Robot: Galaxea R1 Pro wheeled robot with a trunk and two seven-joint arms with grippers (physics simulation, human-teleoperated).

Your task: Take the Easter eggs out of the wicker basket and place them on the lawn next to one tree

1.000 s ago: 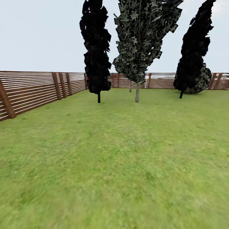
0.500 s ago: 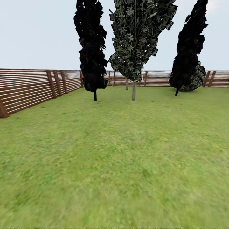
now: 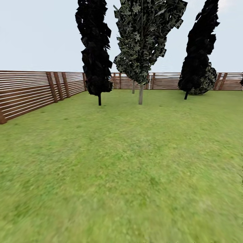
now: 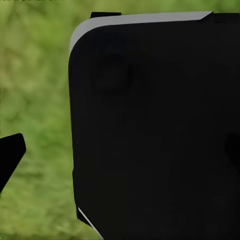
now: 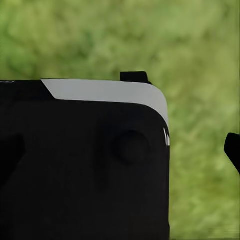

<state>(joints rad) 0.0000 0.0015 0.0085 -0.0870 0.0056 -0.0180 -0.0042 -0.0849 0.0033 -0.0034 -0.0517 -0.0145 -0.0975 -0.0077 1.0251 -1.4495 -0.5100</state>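
Head view: lawn [image 3: 121, 168] open up to slat fence [image 3: 30, 91], three thin-trunked trees [image 3: 141, 50] ahead | basket, eggs unsighted; likely in transit | wrist views: dark housing [image 4: 155, 130] over grass; finger opening cannot be told

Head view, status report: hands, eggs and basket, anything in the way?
Robot in transit over lawn. Three thin-trunked dark trees ahead, slat fence behind and at left. Hand states cannot be told; wrist views show dark housing over grass. Open grass up to the trees.
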